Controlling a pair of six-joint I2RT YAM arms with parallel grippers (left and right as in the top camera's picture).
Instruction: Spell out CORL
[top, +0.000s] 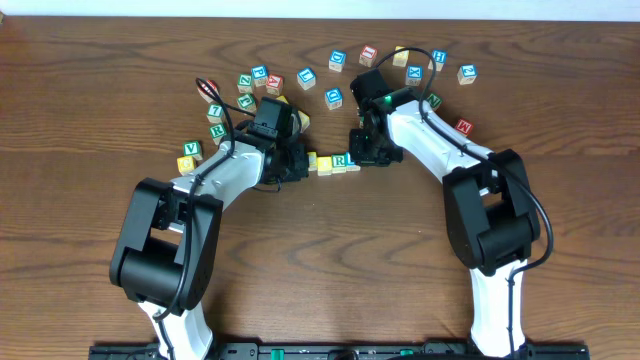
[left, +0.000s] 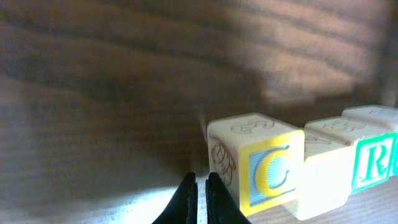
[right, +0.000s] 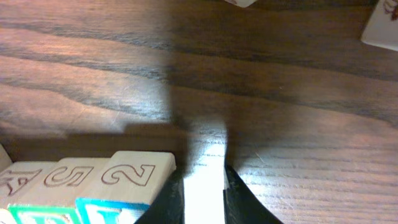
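CORL cubes sit in a short row near the middle of the bench, side against side, between the two wrists. The left wrist view shows a C cube at one end, then a pale cube whose letter does not show, then the green R cube. The right wrist view shows the far end cube, with a 2 carved on top and a blue letter on its front that the frame cuts off (probably the L, though I cannot read it).

These look like small wooden blocks: light, stiff, hard-faced and not fragile. On the smooth bench a light nudge would likely slide them. In so tight a row only the front, back and outer end faces are free, so the sound hold is a pinch front to back, or a flat push on an end face.

The left fingers are pressed together, tips just beside the C cube's free side; whether they touch it I cannot tell. The right fingers stand a narrow gap apart just beside the end cube, with only bright bench between them and nothing gripped.

Open bench lies on the robot's side of the row. Loose letter cubes are scattered behind it, and the bench edges are well away. Both wrists crowd the row's ends, so a careless sideways move could skew it.
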